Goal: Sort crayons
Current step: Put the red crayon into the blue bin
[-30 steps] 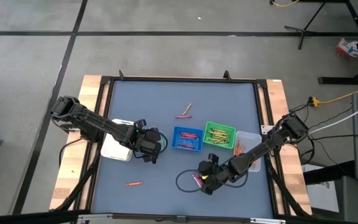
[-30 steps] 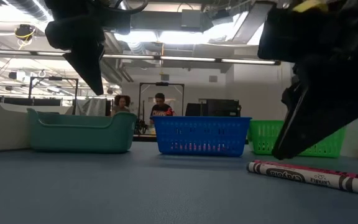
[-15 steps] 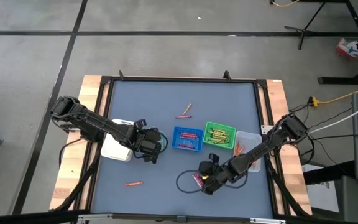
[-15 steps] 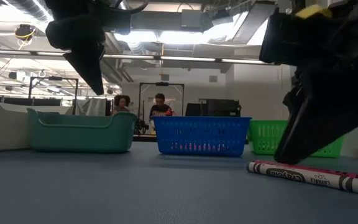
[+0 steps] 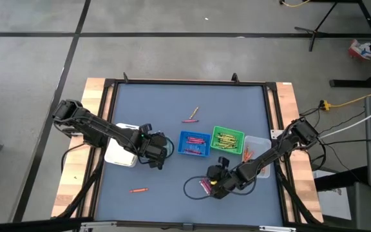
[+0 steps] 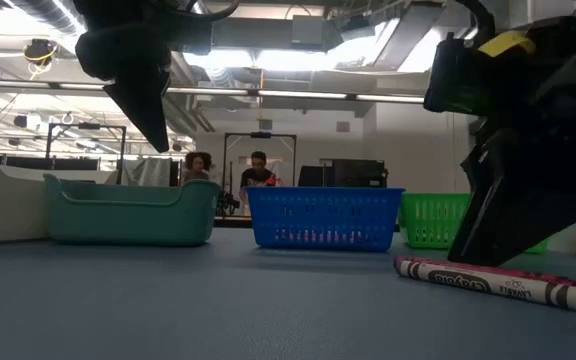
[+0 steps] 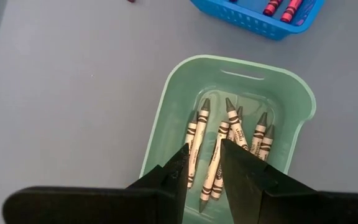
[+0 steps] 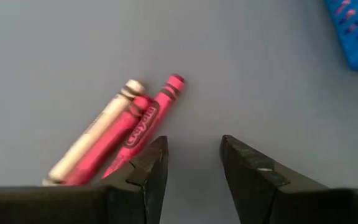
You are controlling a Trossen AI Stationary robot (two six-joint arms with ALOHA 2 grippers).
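Near the table's (image 5: pixel 172 206) front edge, the right gripper (image 8: pixel 193 163) hovers with fingers apart and empty just beside two pink crayons (image 8: pixel 126 127) and a pale-wrapped one. Farther back, the left gripper (image 7: pixel 204 165), fingers parted and empty, hangs over the teal tray (image 7: pixel 166 106) of grey crayons (image 7: pixel 229 146), beside the blue tray (image 5: pixel 194 144).

Two pink crayons (image 8: pixel 126 127) and a third crayon are lying side by side on the tabletop (image 5: pixel 172 109), touching, the third showing a pale wrapper. Grey crayons (image 7: pixel 219 155) are lying loose in the teal tray (image 7: pixel 166 106). Red ones are sitting in the blue tray (image 5: pixel 194 143), yellow-green ones in the green tray (image 5: pixel 227 139). A red-orange crayon (image 5: pixel 138 190) is lying alone, and two more crayons (image 5: pixel 191 116) are lying together farther back.
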